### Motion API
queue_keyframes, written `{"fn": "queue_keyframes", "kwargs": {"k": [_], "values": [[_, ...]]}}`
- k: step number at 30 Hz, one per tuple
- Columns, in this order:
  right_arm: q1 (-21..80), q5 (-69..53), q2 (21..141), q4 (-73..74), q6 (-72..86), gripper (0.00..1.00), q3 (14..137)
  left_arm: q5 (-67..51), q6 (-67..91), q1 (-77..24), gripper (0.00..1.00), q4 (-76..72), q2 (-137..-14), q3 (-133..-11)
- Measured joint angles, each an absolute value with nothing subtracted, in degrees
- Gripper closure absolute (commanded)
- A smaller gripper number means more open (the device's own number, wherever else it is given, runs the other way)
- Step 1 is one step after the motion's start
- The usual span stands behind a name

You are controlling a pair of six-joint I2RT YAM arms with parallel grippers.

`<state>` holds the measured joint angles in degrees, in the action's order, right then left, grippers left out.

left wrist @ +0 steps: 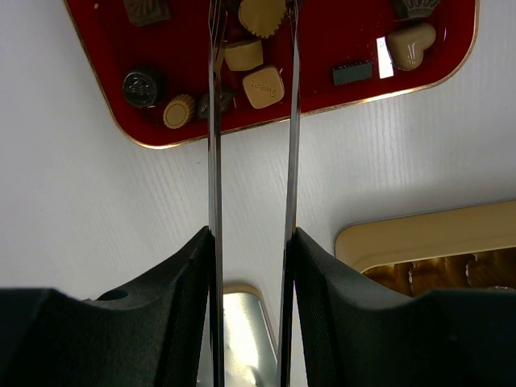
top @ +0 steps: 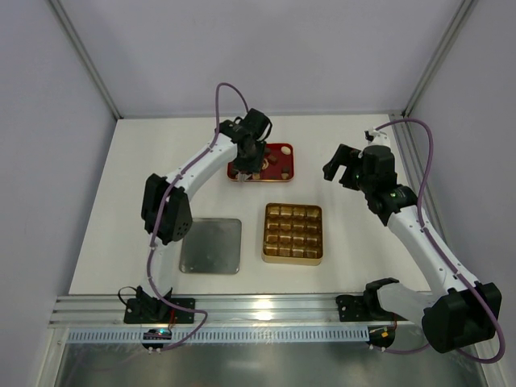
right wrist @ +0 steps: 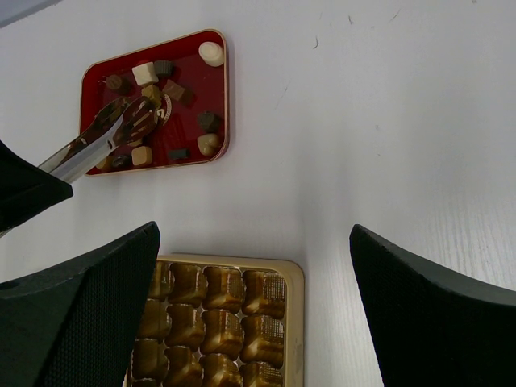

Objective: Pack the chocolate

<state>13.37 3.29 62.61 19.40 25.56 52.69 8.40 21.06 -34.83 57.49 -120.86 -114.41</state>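
Note:
Several small chocolates lie in the red tray (top: 284,149): a light brown square (left wrist: 263,87), a fluted round one (left wrist: 179,111), a dark round one (left wrist: 142,87) and a heart (left wrist: 409,42). My left gripper (top: 250,157) is shut on metal tongs (left wrist: 214,161). The two blades reach into the tray and straddle a light brown piece (left wrist: 243,55); I cannot tell whether they pinch it. The tongs (right wrist: 105,133) and a white round piece (right wrist: 211,53) show in the right wrist view. My right gripper (right wrist: 254,274) is open and empty, above the table right of the red tray.
The gold tray (top: 293,260), a grid of square compartments, lies in front of the red tray; its rim also shows in both wrist views (left wrist: 419,234) (right wrist: 294,322). A silver lid (top: 211,245) lies to its left. White walls stand at both sides and the back.

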Motion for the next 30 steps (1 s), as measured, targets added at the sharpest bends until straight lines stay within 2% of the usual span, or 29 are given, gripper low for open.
{"fn": "queue_keyframes", "kwargs": {"k": [15, 30], "values": [[13.37, 3.29, 62.61, 19.40, 25.56, 0.00, 52.69, 8.43, 20.40, -34.83, 0.64, 57.60, -121.10, -114.63], [13.37, 3.31, 62.61, 19.40, 25.56, 0.00, 52.69, 9.67, 18.87, -34.83, 0.65, 59.16, -122.10, -122.37]]}}
